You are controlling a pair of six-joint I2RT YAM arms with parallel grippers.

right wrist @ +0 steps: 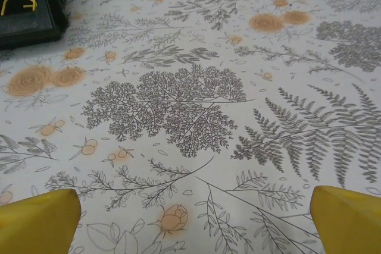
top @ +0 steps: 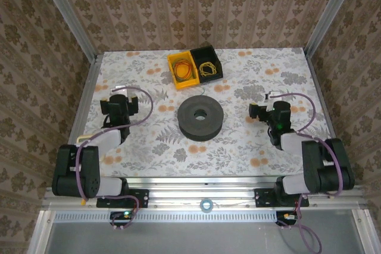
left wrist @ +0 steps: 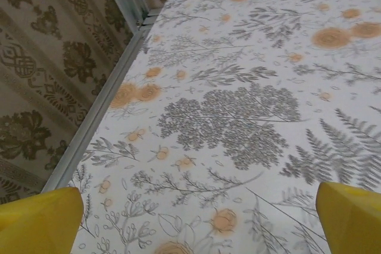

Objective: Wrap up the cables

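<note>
no readable text, label, brand, number or sign on any surface

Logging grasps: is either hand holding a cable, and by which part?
Nothing is held: the left hand and the right hand are both open and empty.

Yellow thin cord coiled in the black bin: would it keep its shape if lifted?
Probably floppy: the thin yellow cord lies in loose, uneven loops, so it would likely sag and uncoil. Being so thin, it also looks light.

Cables (top: pixel 208 68) in two bins (top: pixel 178 56) behind ring (top: pixel 187 114) at table (top: pixel 143 147) centre.
</note>
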